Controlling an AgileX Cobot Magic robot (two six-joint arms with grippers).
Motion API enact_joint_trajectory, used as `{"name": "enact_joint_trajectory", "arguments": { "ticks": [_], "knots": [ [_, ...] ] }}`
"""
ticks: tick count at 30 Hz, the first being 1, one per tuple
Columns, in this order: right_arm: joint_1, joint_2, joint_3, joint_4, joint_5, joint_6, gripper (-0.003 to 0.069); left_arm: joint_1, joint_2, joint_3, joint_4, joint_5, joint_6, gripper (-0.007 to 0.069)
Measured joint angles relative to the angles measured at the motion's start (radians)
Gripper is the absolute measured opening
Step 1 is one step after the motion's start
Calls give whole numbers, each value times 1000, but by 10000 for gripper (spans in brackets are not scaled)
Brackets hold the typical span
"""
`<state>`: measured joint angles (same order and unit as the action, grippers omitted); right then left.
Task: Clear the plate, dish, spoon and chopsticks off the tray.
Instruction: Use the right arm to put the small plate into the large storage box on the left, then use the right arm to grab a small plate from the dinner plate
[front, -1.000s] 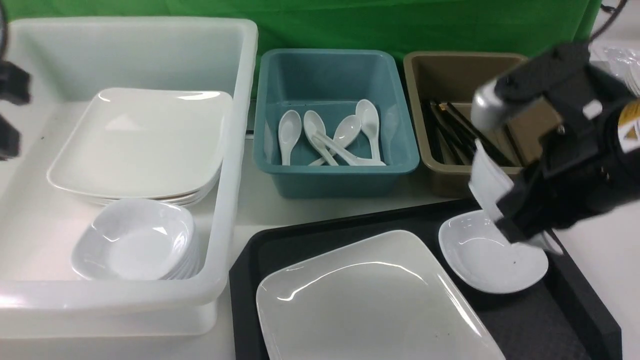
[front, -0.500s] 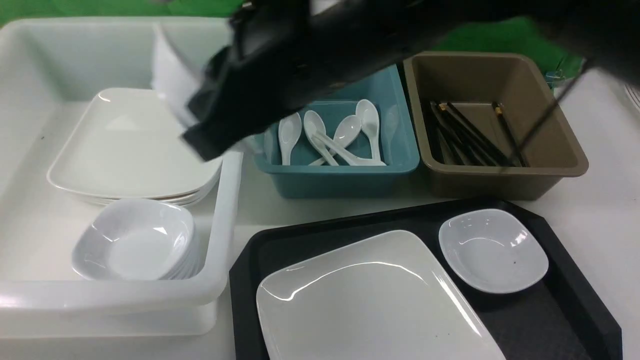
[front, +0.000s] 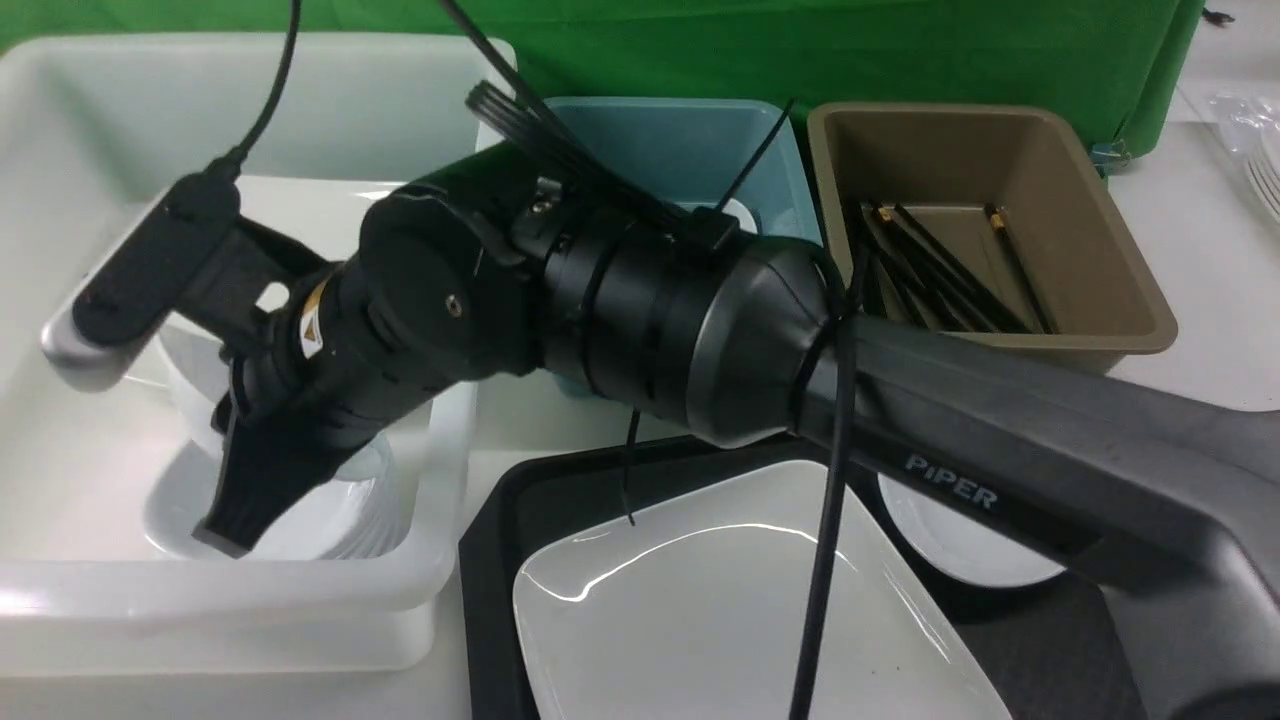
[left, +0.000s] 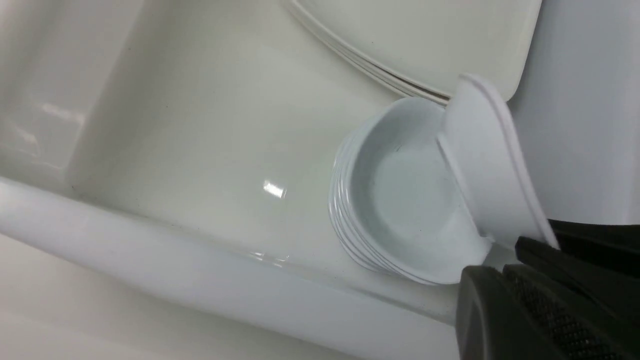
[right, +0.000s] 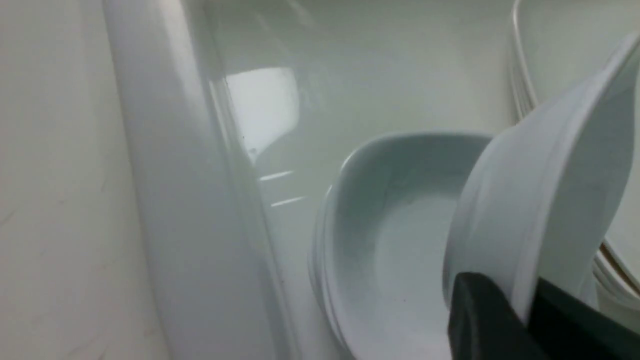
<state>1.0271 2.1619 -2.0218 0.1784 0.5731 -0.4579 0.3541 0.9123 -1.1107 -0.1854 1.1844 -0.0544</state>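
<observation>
Right jaws pinch the dish (right: 540, 200) by its rim, on edge just above the stacked bowls (right: 390, 240) in the white bin (right: 165, 175). Left wrist view: that dish leans over the stack; left jaws closed. Front: a second ago over the tray (front: 487, 560), the right jaws now reach the bin; plate (front: 740, 600) and another dish (front: 960, 555) remain behind them. Release looks next.

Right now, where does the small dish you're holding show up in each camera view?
Front view: dish at left, inside the white bin, mostly hidden behind the right arm.
Left wrist view: dish tilted on edge over the bowl stack.
Right wrist view: dish up close, its rim between the right claw fingers.
Shared landmark: the bowl stack beneath it, in all three views.
</observation>
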Motion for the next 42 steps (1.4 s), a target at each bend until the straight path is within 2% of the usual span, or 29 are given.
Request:
{"name": "enact_joint_trajectory", "arguments": {
  "ticks": [2, 4, 5, 6, 8, 11, 13, 16, 17, 18, 19, 21, 25, 27, 28, 29, 32, 33, 34, 37, 40, 42],
  "knots": [
    [2, 1, -1, -1, -6, 0, 190, 0, 0, 0, 0, -2, 3, 10],
    [7, 1, -2, -2, -6, 12, 315, 0, 0, 0, 0, -6, 4, 10],
    [7, 1, -3, -2, -6, 15, 315, 0, 0, 0, 0, -7, 4, 10],
    [7, -1, -3, -2, -5, 32, 389, 0, 0, 0, -1, -7, 6, 10],
    [7, -14, -4, -8, 15, 62, 461, 0, 0, 0, -1, -8, 15, 10],
    [7, -60, -4, -35, 62, 103, 512, 0, 0, 0, -2, -10, 26, 10],
    [7, -107, -4, -70, 98, 122, 515, 0, 0, 0, -11, -10, 34, 10],
    [9, -190, -5, -233, 215, 187, 444, -11, 0, 0, -41, -10, 88, 10],
    [9, -230, -7, -344, 294, 226, 359, -24, 0, 0, -52, -10, 103, 10],
    [9, -243, -7, -383, 323, 241, 324, -30, 0, 0, -56, -10, 107, 10],
    [-2, -295, -7, -540, 450, 291, 171, -68, 0, 0, -70, -10, 119, 10],
    [-66, -360, 14, -623, 558, 324, 59, -127, 0, 0, -72, -9, 143, 10],
    [-191, -458, 107, -564, 558, 345, 25, -234, 0, 0, -61, 7, 160, 10],
    [-353, -545, 251, -446, 557, 348, 20, -317, 0, 0, -37, 12, 161, 10],
    [-365, -557, 278, -430, 557, 348, 20, -327, 0, 0, -36, 12, 161, 10],
    [-440, -590, 375, -385, 556, 351, 28, -357, 0, 0, -29, 12, 161, 10],
    [-560, -617, 572, -341, 530, 371, 90, -385, 0, 0, -22, 12, 161, 10],
    [-590, -615, 663, -337, 479, 378, 153, -387, 0, 0, -15, 12, 162, 10],
    [-593, -613, 687, -337, 472, 379, 162, -388, 0, 0, -13, 12, 163, 10],
    [-604, -593, 858, -320, 338, 355, 340, -393, 0, 0, 0, 10, 163, 10],
    [-604, -580, 925, -315, 250, 319, 430, -392, 0, 0, 0, 4, 164, 10],
    [-604, -570, 958, -315, 201, 300, 463, -393, 0, 0, 0, 2, 167, 10]
  ]
}}
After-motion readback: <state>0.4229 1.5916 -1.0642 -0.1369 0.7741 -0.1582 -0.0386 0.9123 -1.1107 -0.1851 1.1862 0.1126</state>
